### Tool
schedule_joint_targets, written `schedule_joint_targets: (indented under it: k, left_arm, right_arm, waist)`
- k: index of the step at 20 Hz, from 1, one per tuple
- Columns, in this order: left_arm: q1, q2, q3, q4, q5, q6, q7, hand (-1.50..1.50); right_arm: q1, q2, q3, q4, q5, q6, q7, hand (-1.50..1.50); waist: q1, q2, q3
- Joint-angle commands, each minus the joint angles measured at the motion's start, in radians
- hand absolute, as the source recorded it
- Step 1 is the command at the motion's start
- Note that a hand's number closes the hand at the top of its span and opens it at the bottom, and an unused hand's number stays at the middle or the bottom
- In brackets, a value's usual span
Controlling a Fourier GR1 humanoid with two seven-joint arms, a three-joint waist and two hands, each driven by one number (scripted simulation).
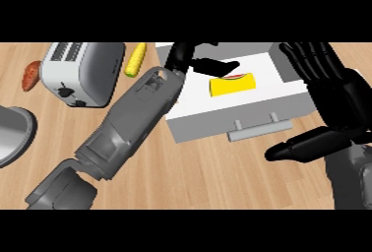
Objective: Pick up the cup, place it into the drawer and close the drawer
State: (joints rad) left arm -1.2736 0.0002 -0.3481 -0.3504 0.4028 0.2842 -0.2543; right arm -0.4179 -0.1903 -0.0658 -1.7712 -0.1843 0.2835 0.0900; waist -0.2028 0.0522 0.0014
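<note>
The yellow cup (233, 85) lies inside the open white drawer (218, 115), whose grey handle (258, 129) faces me. My left hand (183, 58) reaches over the drawer's back left part. Its thumb (216, 65) points right, just above the cup's upper edge, and its fingers are not curled round the cup. My right hand (330, 93) stands open at the drawer's right side, fingers up. Its thumb (301, 145) sticks out to the left, below the drawer's front right corner.
A silver toaster (80, 74) stands at the back left, with a corn cob (135, 60) to its right and a reddish sweet potato (30, 76) to its left. A metal bowl (13, 133) sits at the left edge. My left forearm (127, 128) crosses the counter diagonally.
</note>
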Motion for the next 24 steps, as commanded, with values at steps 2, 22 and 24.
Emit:
schedule_joint_targets:
  k: [2, 22, 24]
  left_arm:
    - [0.006, 0.000, 0.040, -0.052, 0.110, -0.042, -0.073, -1.50]
    - [0.065, 0.000, 0.101, -0.062, 0.267, -0.028, -0.299, -1.50]
    - [0.076, 0.000, 0.114, -0.070, 0.269, -0.008, -0.308, -1.50]
  right_arm:
    - [0.016, 0.016, 0.080, -0.002, -0.091, 0.129, -0.015, 1.50]
    - [0.122, -0.184, 0.341, 0.131, 0.477, 0.192, -0.003, -1.50]
    - [0.169, -0.184, 0.393, 0.193, 0.564, 0.154, -0.102, -1.50]
  waist:
    - [-0.005, 0.001, 0.000]
    - [0.195, -0.042, -0.001]
    - [0.201, -0.045, 0.000]
